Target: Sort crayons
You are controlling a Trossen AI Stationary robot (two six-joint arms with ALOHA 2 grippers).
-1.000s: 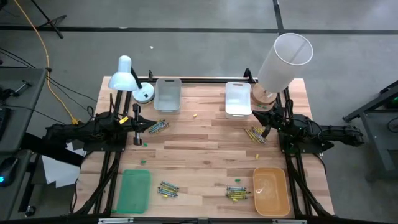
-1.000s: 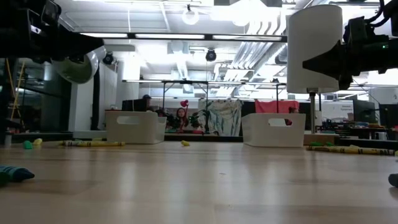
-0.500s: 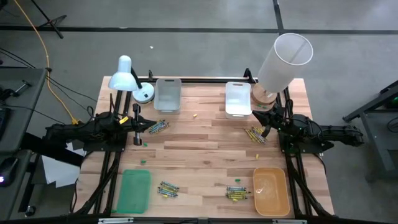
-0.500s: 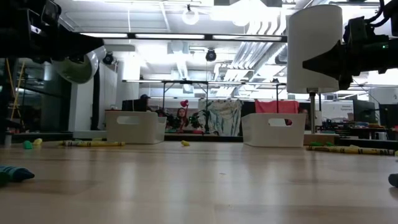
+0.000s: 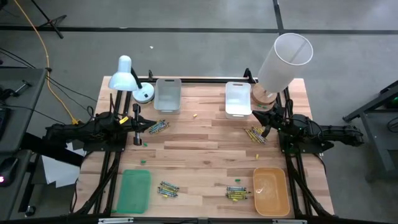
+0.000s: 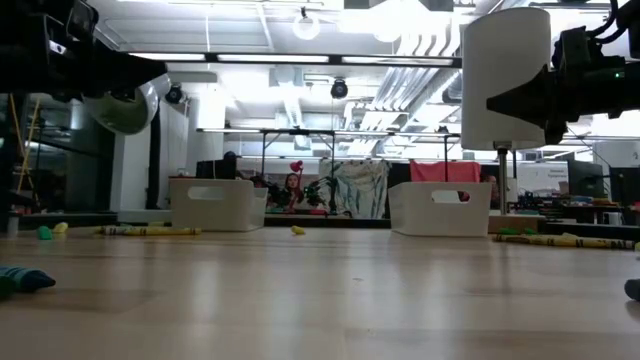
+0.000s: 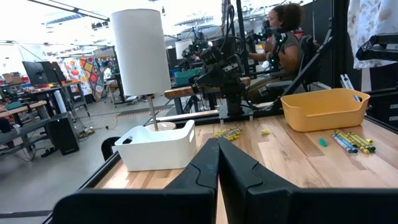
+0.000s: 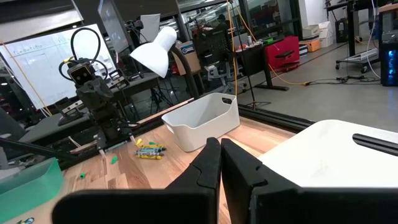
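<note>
Four clusters of crayons (image 5: 158, 127) lie scattered while left gripper (image 5: 136, 124) and right gripper (image 5: 267, 125) hover, fingers pressed together, empty.

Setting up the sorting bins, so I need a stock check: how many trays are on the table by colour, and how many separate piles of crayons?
White trays: 2
Green tray: 1
Orange tray: 1
Crayon piles: 4
Total: 4 trays and 4 piles, 8 in all.
</note>
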